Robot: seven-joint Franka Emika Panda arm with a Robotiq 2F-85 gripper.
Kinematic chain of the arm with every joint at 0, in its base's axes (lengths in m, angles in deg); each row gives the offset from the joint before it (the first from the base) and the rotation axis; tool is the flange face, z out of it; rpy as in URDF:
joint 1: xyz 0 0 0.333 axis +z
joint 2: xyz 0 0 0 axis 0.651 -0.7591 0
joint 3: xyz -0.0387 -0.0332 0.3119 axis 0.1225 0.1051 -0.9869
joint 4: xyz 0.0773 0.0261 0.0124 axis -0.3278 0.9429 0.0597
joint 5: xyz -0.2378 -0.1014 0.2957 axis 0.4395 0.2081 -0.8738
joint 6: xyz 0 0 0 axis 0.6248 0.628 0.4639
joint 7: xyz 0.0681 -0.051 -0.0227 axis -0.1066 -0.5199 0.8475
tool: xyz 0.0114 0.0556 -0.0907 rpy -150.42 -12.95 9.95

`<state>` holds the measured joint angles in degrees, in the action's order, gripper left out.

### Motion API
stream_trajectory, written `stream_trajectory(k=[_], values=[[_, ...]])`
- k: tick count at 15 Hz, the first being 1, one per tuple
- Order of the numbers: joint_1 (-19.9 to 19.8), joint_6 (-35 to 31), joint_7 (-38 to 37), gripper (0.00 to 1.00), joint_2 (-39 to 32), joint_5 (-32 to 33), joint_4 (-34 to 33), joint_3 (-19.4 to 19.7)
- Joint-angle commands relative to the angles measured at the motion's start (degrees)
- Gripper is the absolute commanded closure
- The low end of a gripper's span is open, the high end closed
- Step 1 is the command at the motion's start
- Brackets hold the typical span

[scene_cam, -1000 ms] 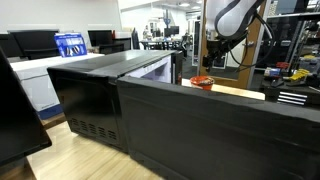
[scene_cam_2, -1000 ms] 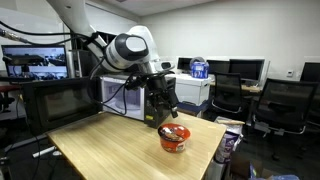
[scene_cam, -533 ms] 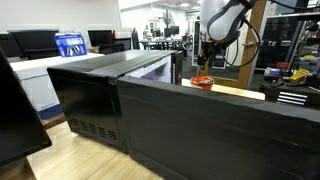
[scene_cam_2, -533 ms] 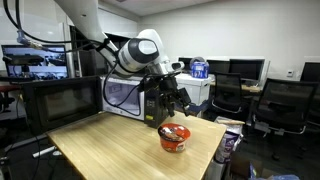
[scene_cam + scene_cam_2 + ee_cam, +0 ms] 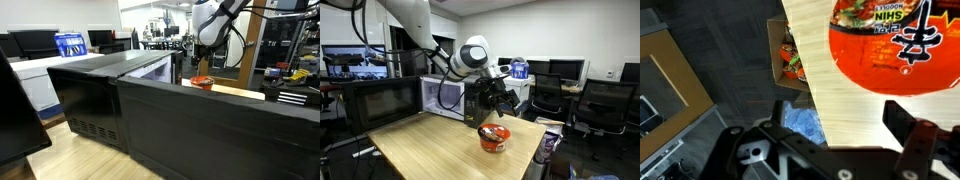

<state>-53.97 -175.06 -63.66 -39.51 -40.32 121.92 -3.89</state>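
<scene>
The tool (image 5: pixel 493 108) hangs with its jaws spread wide, gripping nothing, in clear air just above the round red noodle bowl (image 5: pixel 495 137). The bowl, with a glossy printed lid, sits near a straight edge of the pale wood-grain desk (image 5: pixel 420 140). Past that edge, an open cardboard box (image 5: pixel 787 62) lies below.

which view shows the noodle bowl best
An exterior view: the noodle bowl shows whole on the table. The wrist view crops its lid close up; in an exterior view only its top clears a black box.
</scene>
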Motion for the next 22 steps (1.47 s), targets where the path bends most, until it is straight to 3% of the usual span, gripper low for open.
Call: stream_trajectory(k=[1, 2, 3, 4, 7, 8, 10, 13, 22], values=[[-0.19, -0.63, 2.25, 0.00, -3.96, -2.11, -4.95, 0.47], [-0.25, -0.51, 2.38, 0.00, -4.82, -2.33, -6.15, 0.47], [-0.21, -0.48, 2.21, 0.25, -5.71, -2.41, -7.21, 0.59], [-0.30, -0.31, 2.21, 0.27, -6.66, -2.65, -8.32, 0.64], [-0.41, -0.22, 2.20, 0.49, -9.05, -3.19, -10.99, 0.91], [-0.49, -0.21, 2.14, 0.71, -11.10, -3.76, -13.04, 1.20], [-0.05, -0.73, 2.18, 0.75, -10.66, -3.51, -11.30, 1.42], [0.39, -1.32, 2.38, 0.96, -10.59, -2.96, -8.98, 1.64], [1.32, -3.09, 6.29, 1.00, -4.78, -3.39, 3.81, -0.18]])
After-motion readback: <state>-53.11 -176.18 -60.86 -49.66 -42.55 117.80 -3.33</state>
